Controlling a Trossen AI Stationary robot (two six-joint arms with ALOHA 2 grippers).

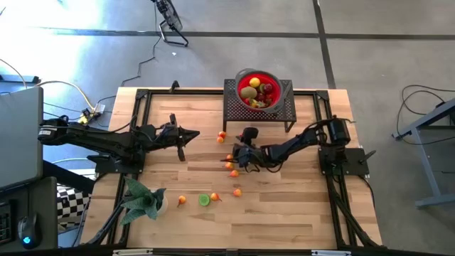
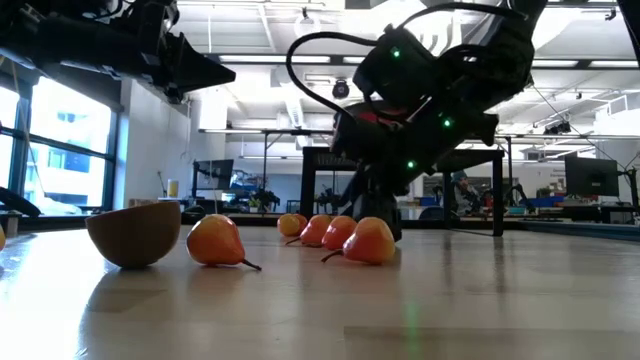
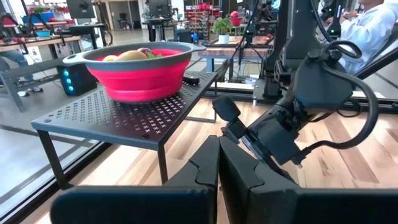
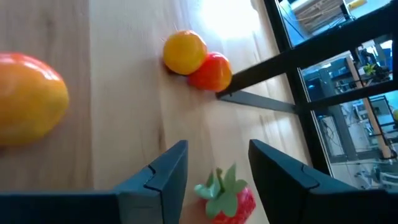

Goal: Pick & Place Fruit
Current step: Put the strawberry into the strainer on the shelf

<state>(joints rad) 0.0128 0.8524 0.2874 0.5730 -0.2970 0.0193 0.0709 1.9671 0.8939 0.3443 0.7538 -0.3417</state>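
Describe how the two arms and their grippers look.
Both arms are dark, near-black jointed links. The left arm has yellow and white cables at its base. The right arm carries a looping black cable, and small green lights glow on its wrist housing. The left gripper and right gripper have flat, angular, matte dark fingers.

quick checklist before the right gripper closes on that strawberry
1. Right gripper open: ok, fingers apart.
2. Strawberry between the fingers: ok in the right wrist view, it lies in the gap.
3. Gripper low enough to grasp: ok, fingers down near the table.
4. Neighbouring fruit clear: ok, the orange-red pair lies apart from the fingers.
5. Red bowl on the black rack has room: ok, not full.
6. Left gripper out of the way: ok, shut and off to the left.
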